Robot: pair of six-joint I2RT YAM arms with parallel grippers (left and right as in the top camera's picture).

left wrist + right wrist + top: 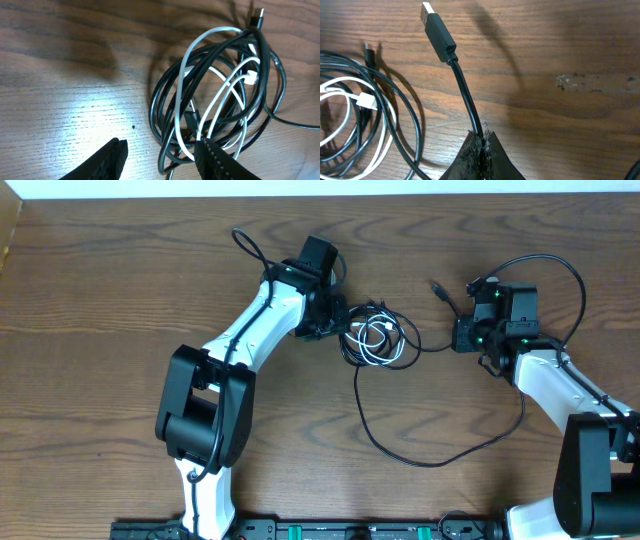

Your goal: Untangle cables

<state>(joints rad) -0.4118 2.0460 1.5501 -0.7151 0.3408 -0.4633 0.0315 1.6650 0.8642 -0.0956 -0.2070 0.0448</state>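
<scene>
The cables lie as one tangled coil (378, 338) of black and white loops at the table's middle, seen close up in the left wrist view (215, 95). My left gripper (162, 160) is open at the coil's left edge (345, 322); the outer black loops lie below its fingers, and the right finger (217, 160) hovers over the strands. My right gripper (481, 140) is shut on a black cable just behind its USB plug (437, 27), to the right of the coil (460, 325). A white plug (366, 101) shows inside the coil.
A long black strand (420, 462) trails from the coil in a wide loop toward the table's front right. Thicker black cords arc from the arm bases at the left (248, 246) and right (570, 280). Bare wooden tabletop (120, 290) surrounds the coil.
</scene>
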